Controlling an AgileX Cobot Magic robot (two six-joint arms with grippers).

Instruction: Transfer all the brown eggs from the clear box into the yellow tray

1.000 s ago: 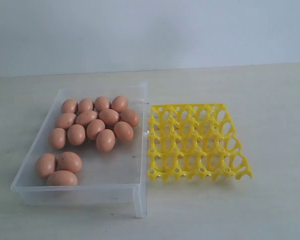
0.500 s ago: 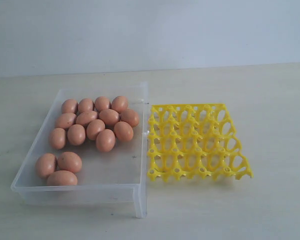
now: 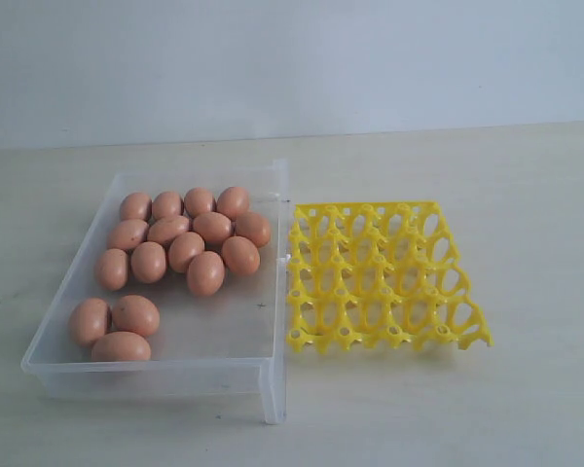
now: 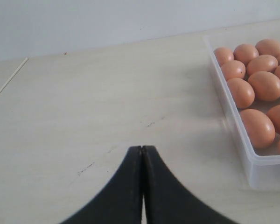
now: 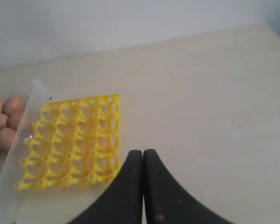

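Starting far left with the left pincer (image 4: 141, 148), seen from its own wrist camera: black fingers pressed tip to tip, nothing between them, hanging over bare pale table (image 4: 84, 116), with the wall of the clear box (image 4: 242, 149) nearby but not touched. Moving along to that clear box (image 3: 224, 326) from the outside camera: sits on the left half of the table, long side running away from the lens. Holds all sixteen brown eggs (image 3: 185, 251): thirteen bunched tight toward the far end, shell against shell, and three more huddled in the near left corner. Leaves bare floor between the two groups and along the near stretch of the right wall. Next, right up beside the box's right wall, touching or just short of it, cannot tell which: the yellow tray (image 3: 370, 336), flat on the table, four cells by four, every cell empty. And over on the right, the right pincer (image 5: 143, 152), again only on its own wrist camera: fingers closed together, clamped on nothing, poised above the table with a corner of the tray close by its tips.
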